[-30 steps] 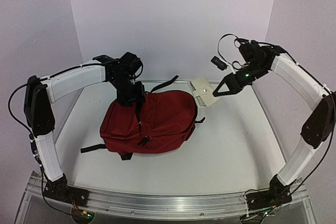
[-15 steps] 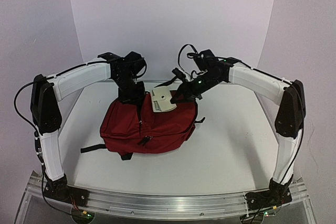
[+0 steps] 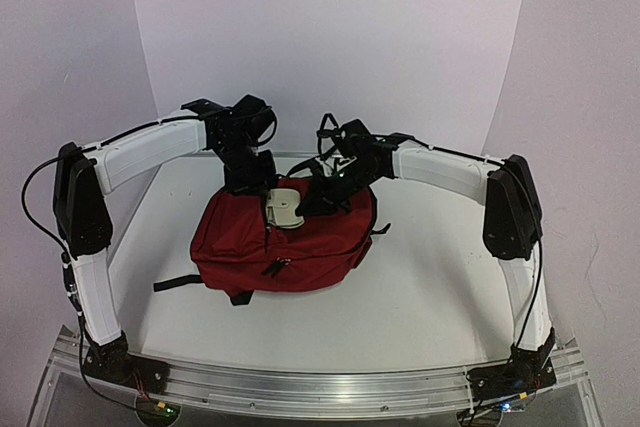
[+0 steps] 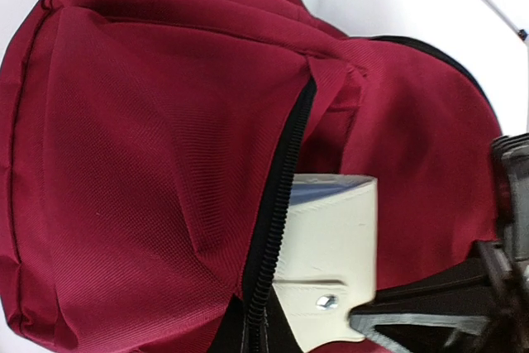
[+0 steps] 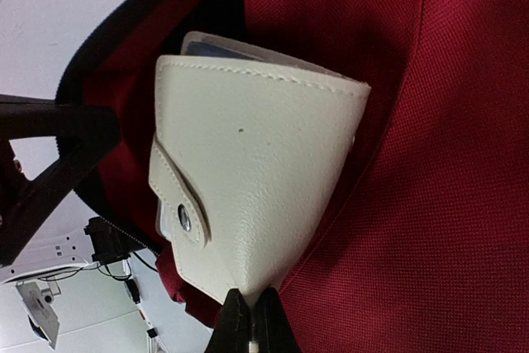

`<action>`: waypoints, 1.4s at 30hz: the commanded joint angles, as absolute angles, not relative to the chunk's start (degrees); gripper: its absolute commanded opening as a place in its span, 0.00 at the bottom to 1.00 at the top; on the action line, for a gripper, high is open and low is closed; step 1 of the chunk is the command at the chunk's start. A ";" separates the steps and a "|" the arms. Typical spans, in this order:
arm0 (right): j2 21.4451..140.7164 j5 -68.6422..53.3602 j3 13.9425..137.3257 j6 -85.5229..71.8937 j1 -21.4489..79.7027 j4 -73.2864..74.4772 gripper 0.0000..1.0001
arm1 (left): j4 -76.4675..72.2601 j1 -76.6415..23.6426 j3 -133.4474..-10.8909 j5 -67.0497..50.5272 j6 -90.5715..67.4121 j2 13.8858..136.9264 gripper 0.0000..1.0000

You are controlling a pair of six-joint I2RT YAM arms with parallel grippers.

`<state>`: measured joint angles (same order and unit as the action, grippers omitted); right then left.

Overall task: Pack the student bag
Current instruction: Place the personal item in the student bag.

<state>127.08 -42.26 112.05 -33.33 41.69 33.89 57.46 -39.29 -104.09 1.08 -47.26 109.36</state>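
The student bag (image 3: pixel 300 247), dark red with black zippers, lies in the middle of the table. My left gripper (image 3: pixel 263 189) is shut on the fabric edge of its top opening and holds the zipper (image 4: pixel 281 204) apart. My right gripper (image 5: pixel 248 313) is shut on the corner of a cream snap-flap wallet (image 5: pixel 256 179). The wallet (image 3: pixel 286 207) sits partly inside the opening, its far end between the red walls (image 4: pixel 331 237). In the left wrist view the right gripper's dark fingers (image 4: pixel 430 316) reach in from the lower right.
The bag's black straps trail out at the near left (image 3: pixel 175 284) and behind it (image 3: pixel 322 155). The white table (image 3: pixel 450 257) has a metal rail along its near edge. White walls close in behind and on both sides.
My right gripper has carried the wallet leftward from beyond the bag's right rear corner into the opening. My left gripper has shut on the bag's edge.
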 commanded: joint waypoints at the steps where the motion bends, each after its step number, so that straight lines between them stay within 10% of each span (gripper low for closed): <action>1: 127.24 -40.56 113.38 -36.69 42.86 31.99 0.00 | 50.19 -39.46 -103.74 0.45 -48.46 105.11 0.00; 23: 140.51 -50.87 123.16 -48.25 48.36 0.16 0.00 | 34.36 -39.61 -93.77 -8.01 -49.39 98.85 0.00; 32: 134.85 -53.60 118.84 -45.03 43.05 -2.47 0.54 | 38.87 -39.16 -91.22 -4.06 -53.10 97.07 0.21; 42: 113.95 -54.24 97.13 -34.95 37.62 3.63 0.70 | 43.63 -38.56 -93.91 -7.92 -48.55 98.99 0.54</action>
<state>124.89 -53.55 101.41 -41.96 37.46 3.25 42.11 -38.27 -91.60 -5.05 -51.73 99.36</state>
